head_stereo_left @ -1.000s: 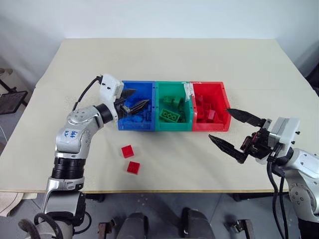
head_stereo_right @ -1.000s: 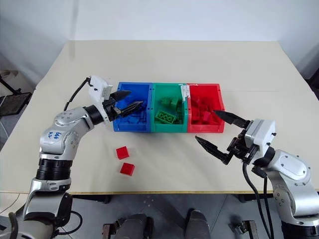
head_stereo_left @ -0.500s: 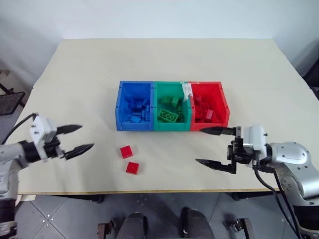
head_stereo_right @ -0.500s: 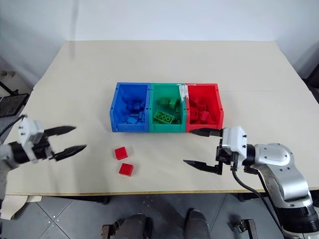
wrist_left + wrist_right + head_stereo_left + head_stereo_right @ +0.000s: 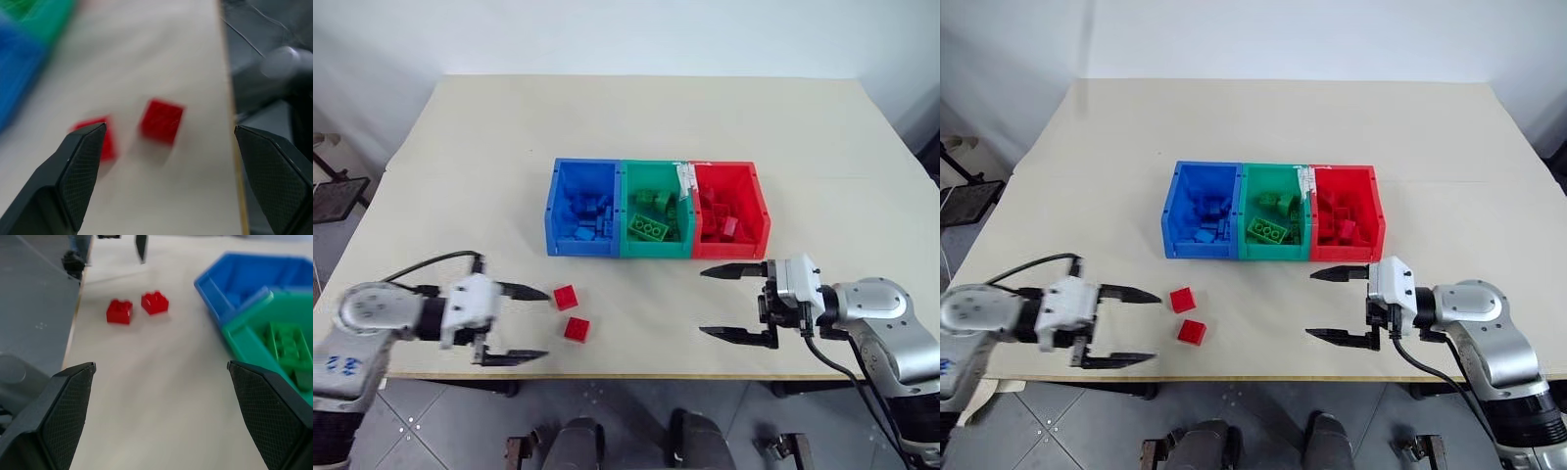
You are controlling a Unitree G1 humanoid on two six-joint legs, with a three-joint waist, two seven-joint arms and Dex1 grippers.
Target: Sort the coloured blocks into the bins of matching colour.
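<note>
On the beige worktop (image 5: 636,117), the wide-open left hand (image 5: 524,323) could nudge both close-set red blocks (image 5: 565,297) instead of gripping one.

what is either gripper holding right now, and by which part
Nothing is held. The left gripper and right gripper are open and empty; both red blocks lie on the table.

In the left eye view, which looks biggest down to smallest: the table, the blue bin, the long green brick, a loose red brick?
1. Table
2. Blue bin
3. Long green brick
4. Loose red brick; its neighbour looks the same size.
</note>
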